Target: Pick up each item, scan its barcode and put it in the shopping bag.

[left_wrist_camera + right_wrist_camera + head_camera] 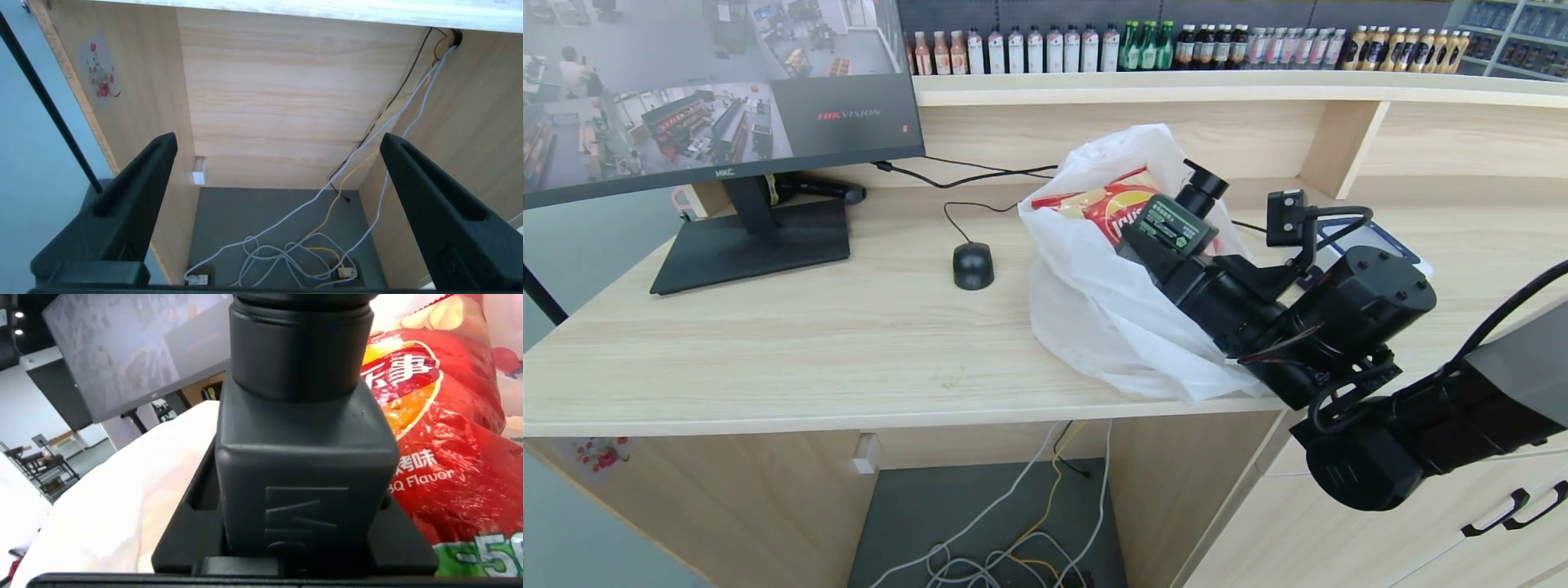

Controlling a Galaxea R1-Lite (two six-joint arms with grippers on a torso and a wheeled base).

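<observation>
A white plastic shopping bag [1094, 318] stands on the wooden counter [809, 343], and a red and yellow chips packet [1107, 204] sticks out of its mouth. My right gripper [1168, 249] is shut on a dark square bottle [1174, 224] with a green label and a black pump cap, held tilted at the bag's opening, right beside the chips. In the right wrist view the dark bottle [298, 457] stands between the jaws, with the chips packet [445, 433] and the white bag [122, 514] behind it. My left gripper [282, 212] hangs open and empty, low in front of the counter's knee space.
A monitor [711, 90] on a black stand sits at the counter's back left, with a wired mouse [973, 265] near the middle. A flat white device [1372, 237] lies behind my right arm. Drink bottles [1176, 49] line the rear shelf. Loose cables [302, 253] lie under the counter.
</observation>
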